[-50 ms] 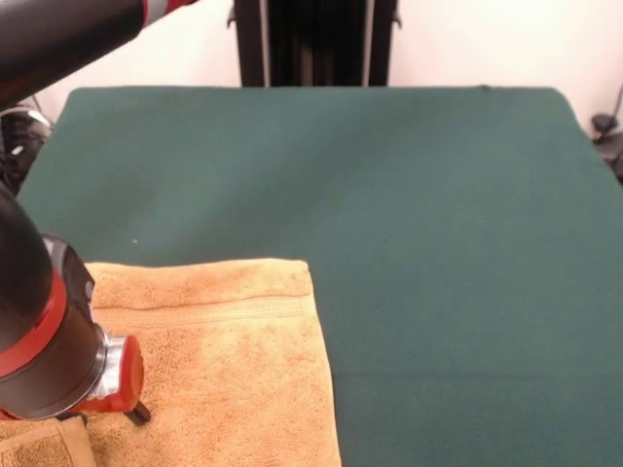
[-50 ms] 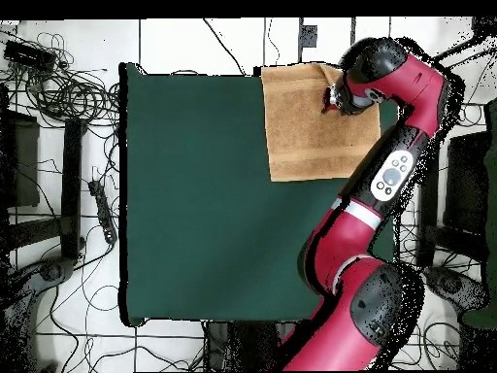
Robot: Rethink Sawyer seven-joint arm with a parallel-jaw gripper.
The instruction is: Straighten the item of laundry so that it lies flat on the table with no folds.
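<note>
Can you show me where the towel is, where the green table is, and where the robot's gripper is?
towel [image 1: 234, 379]: front view, on the fluffy middle below the woven band.
table [image 1: 438, 224]: front view, on bare green cloth right of the towel.
gripper [image 1: 136, 413]: front view, on the dark tip over the towel.

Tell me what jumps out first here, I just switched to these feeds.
The red and black arm dominates: overhead, it reaches from the bottom edge up the table's right side, its gripper down on the towel. The orange-tan towel lies at the table's top right corner overhead; in the front view it fills the lower left, with a woven band across it. The rest is dark green cloth.
</note>
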